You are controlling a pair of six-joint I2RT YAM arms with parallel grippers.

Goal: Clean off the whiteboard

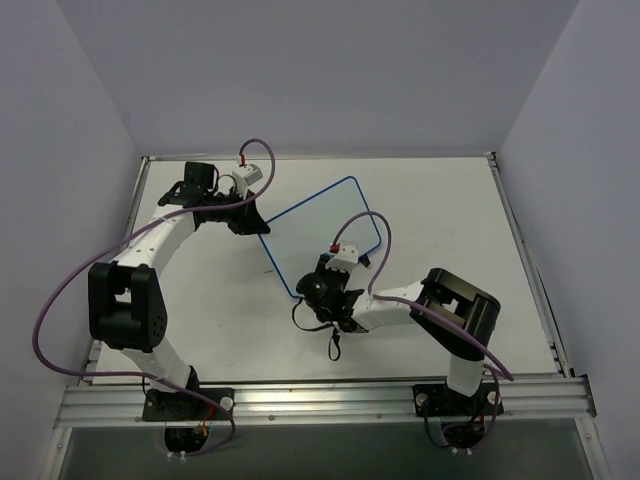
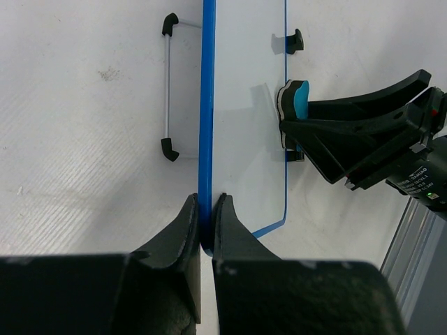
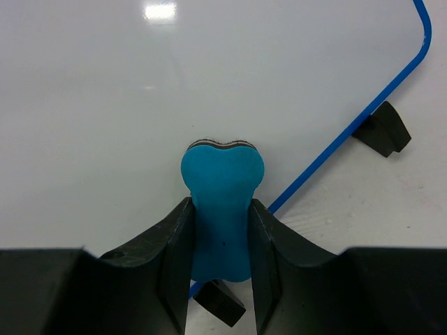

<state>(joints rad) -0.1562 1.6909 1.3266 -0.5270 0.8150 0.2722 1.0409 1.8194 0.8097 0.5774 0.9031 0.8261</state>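
Observation:
The whiteboard [image 1: 315,235], white with a thin blue frame, stands tilted at the table's middle. No red writing shows on it in any view. My left gripper [image 1: 252,222] is shut on the board's blue frame edge [image 2: 206,139] at its left corner. My right gripper [image 1: 330,290] is shut on the blue bone-shaped eraser [image 3: 222,209], whose felt end presses on the white surface [image 3: 174,91] near the board's lower edge. The eraser also shows in the left wrist view [image 2: 295,101], against the board's face. The board's black feet [image 3: 383,130] rest on the table.
A wire stand with black end caps [image 2: 167,87] is fixed to the back of the board. Grey walls close the table on three sides. A metal rail [image 1: 320,400] runs along the near edge by the arm bases.

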